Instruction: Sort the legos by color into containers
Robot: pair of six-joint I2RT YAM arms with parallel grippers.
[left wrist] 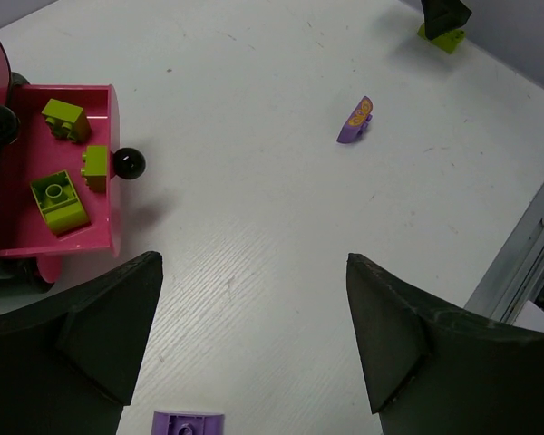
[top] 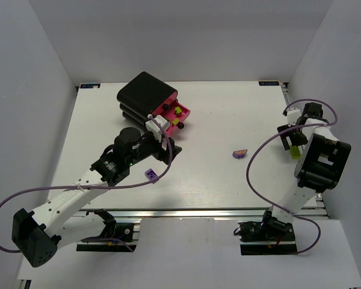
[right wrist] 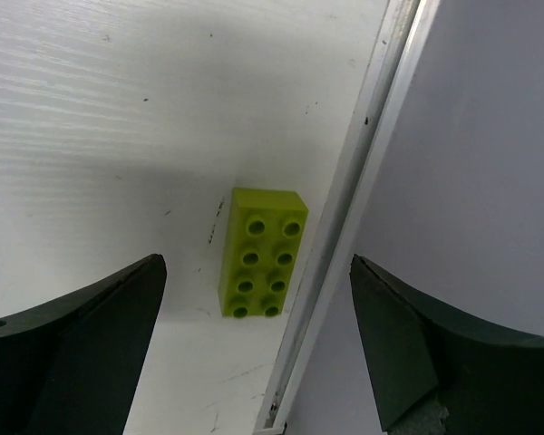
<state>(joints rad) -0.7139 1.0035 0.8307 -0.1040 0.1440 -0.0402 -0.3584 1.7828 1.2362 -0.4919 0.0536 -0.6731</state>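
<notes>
The black drawer casing (top: 145, 93) stands at the back left. One pink drawer (top: 184, 114) is pulled out (left wrist: 111, 118) and holds three yellow-green legos (left wrist: 59, 199). A purple lego (top: 150, 174) lies on the table just below my open, empty left gripper (top: 174, 149), and shows at the bottom edge of the left wrist view (left wrist: 188, 423). A purple curved lego (top: 240, 153) lies mid-table (left wrist: 355, 120). My right gripper (top: 293, 143) is open and hovers over a yellow-green 2x4 lego (right wrist: 262, 253) by the right table edge; its jaws stand on either side of it, not touching.
The table's metal edge rail (right wrist: 344, 227) and the grey side wall (right wrist: 490, 181) run right beside the yellow-green lego. The drawer's dark round knob (left wrist: 129, 164) sticks out toward the left gripper.
</notes>
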